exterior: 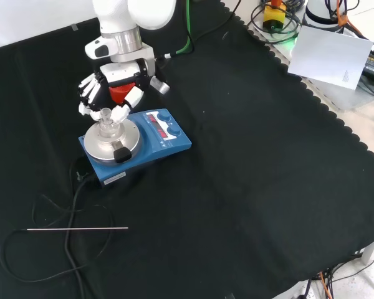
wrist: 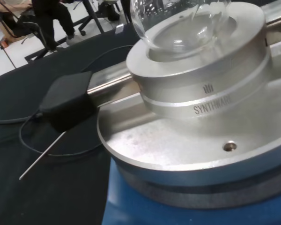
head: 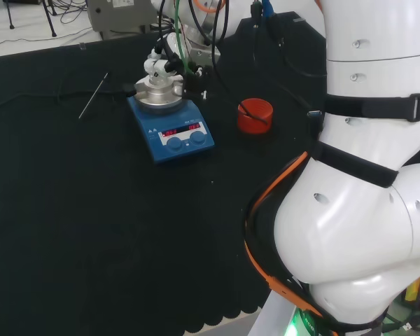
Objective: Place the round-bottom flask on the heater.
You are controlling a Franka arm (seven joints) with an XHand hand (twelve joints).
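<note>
round-bottom flask held just above the heater block, neck pinched by curled fingers of the hand

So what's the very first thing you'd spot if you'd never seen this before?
Probably the black and white hand at the front view's upper left, its fingers curled round the neck of a clear round-bottom flask. The flask's bulb hangs just over the silver block on the blue heater. Next, the red cup pops out, right of the heater in the head view.
</note>
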